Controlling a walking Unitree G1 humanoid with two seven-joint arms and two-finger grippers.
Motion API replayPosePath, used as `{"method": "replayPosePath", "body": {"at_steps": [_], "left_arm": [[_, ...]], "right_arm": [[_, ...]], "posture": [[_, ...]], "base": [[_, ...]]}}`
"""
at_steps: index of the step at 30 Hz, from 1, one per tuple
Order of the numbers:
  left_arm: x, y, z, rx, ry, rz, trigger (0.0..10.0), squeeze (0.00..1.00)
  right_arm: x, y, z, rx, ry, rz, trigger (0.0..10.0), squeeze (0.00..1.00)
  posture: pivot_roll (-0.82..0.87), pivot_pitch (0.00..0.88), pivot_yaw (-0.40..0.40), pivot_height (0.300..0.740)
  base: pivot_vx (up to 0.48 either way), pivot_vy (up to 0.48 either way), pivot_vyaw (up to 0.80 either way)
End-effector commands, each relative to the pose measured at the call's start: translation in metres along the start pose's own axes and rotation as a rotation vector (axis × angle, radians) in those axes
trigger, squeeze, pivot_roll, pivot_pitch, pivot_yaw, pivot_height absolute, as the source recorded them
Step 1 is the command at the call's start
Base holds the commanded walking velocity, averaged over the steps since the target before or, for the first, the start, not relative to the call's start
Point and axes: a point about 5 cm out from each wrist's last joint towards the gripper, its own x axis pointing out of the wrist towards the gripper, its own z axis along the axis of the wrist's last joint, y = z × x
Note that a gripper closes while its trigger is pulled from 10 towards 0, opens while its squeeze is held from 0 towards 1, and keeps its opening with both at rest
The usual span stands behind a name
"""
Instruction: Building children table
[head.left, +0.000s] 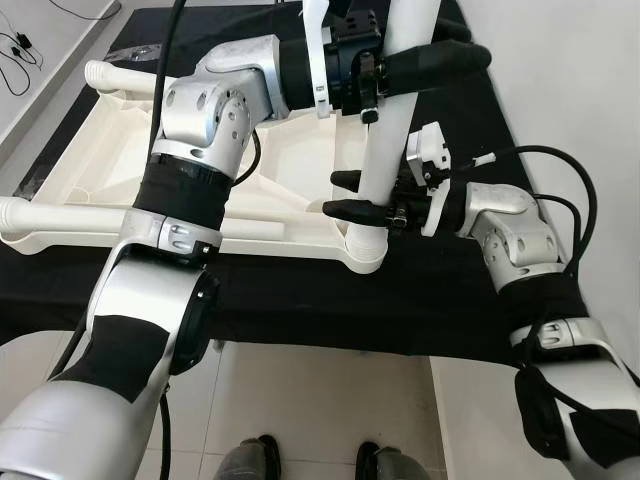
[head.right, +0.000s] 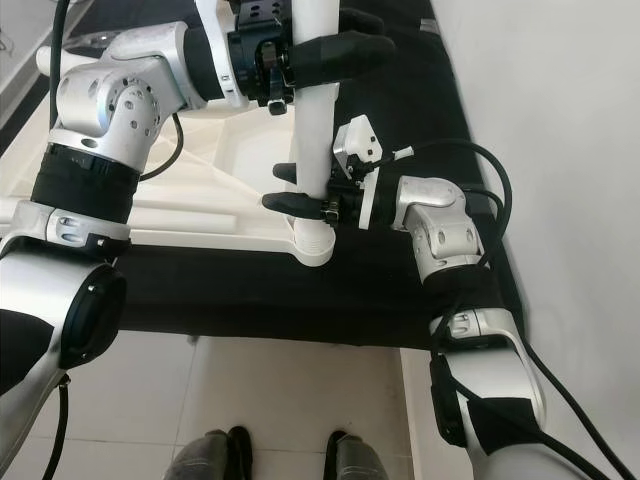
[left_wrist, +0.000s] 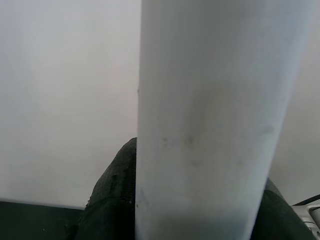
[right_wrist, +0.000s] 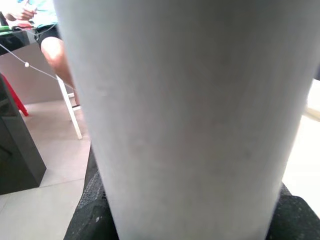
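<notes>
White table leg (head.left: 388, 130) looks light, stiff, smooth, likely slippery plastic tube; best held low near socket plus high for steadying; left gripper (head.left: 400, 62) clenched on upper shaft, right gripper (head.left: 345, 194) clamped round leg just above corner socket of upturned tabletop (head.left: 120, 160), which lies on black mat (head.left: 420, 300); leg upright.

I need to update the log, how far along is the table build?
Two legs lie loose across the upturned white tabletop. In hand: left gripper and right gripper both clamp an upright leg standing in the near corner socket. Seating it fully and fitting the loose two remain; the fourth leg can't be judged.
</notes>
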Motion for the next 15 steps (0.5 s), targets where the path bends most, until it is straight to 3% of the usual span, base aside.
{"method": "replayPosePath", "body": {"at_steps": [1,2,3,4,5,7,8,9,10,11,12,13,14,15], "left_arm": [[0.011,-0.009,-0.004,-0.023,-0.014,-0.081,0.0,0.0],[0.011,-0.008,-0.005,-0.026,-0.018,-0.067,0.0,1.0],[0.011,-0.008,-0.005,-0.026,-0.018,-0.067,0.0,1.0],[0.011,-0.007,-0.005,-0.025,-0.015,-0.045,10.0,1.0],[0.01,-0.002,-0.004,-0.038,-0.02,0.017,10.0,1.0],[0.009,-0.001,-0.003,-0.042,-0.023,0.03,10.0,1.0],[0.008,0.001,-0.002,-0.05,-0.029,0.049,10.0,0.0],[0.007,0.003,0.0,-0.052,-0.032,0.068,10.0,0.0],[0.007,0.003,0.0,-0.052,-0.032,0.068,10.0,0.0],[0.006,0.005,0.001,-0.053,-0.034,0.08,10.0,0.0],[0.006,0.005,0.001,-0.053,-0.034,0.08,10.0,0.0],[0.005,0.006,0.001,-0.052,-0.032,0.088,10.0,0.0],[0.003,0.006,0.0,-0.057,-0.029,0.089,10.0,0.0],[0.003,0.006,0.0,-0.057,-0.029,0.089,10.0,0.0]], "right_arm": [[0.007,0.001,-0.009,0.046,0.023,-0.004,0.0,0.0],[0.005,0.001,-0.011,0.039,0.026,-0.026,0.0,0.0],[0.005,0.001,-0.011,0.039,0.026,-0.026,0.0,0.0],[0.002,0.002,-0.017,0.013,0.081,-0.073,0.0,0.0],[-0.003,0.006,-0.03,0.009,0.173,-0.2,0.0,0.0],[-0.004,0.007,-0.033,0.01,0.193,-0.239,0.0,0.0],[0.003,0.012,-0.043,0.05,0.216,-0.421,0.0,0.0],[0.011,0.029,-0.056,0.109,0.224,-0.698,0.0,0.0],[0.011,0.029,-0.056,0.109,0.224,-0.698,0.0,0.0],[0.009,0.042,-0.062,0.159,0.238,-0.914,0.0,0.0],[0.009,0.042,-0.062,0.159,0.238,-0.914,0.0,0.0],[0.012,0.061,-0.066,0.183,0.243,-1.01,0.0,0.0],[0.02,0.071,-0.067,0.187,0.234,-1.009,0.0,0.0],[0.02,0.071,-0.067,0.187,0.234,-1.009,0.0,0.0]], "posture": [[0.03,0.187,0.008,0.74],[0.03,0.188,0.004,0.74],[0.03,0.188,0.004,0.74],[0.03,0.188,0.0,0.74],[0.01,0.191,-0.018,0.74],[0.01,0.191,-0.018,0.74],[0.01,0.193,-0.029,0.74],[0.01,0.2,-0.031,0.74],[0.01,0.2,-0.031,0.74],[0.01,0.204,-0.032,0.74],[0.01,0.204,-0.032,0.74],[0.03,0.22,-0.012,0.74],[0.0,0.21,0.008,0.74],[0.0,0.21,0.008,0.74]], "base": [[0.0,0.0,0.0],[0.0,0.0,0.0],[0.0,0.0,0.0],[0.0,0.0,0.0],[0.0,0.0,0.0],[0.0,0.0,0.0],[0.0,0.0,0.0],[0.0,0.0,0.0],[0.0,0.0,0.0],[0.0,0.0,0.0],[0.0,0.0,0.0],[0.0,0.0,0.0],[0.0,0.0,0.0],[0.0,0.0,0.0]]}}
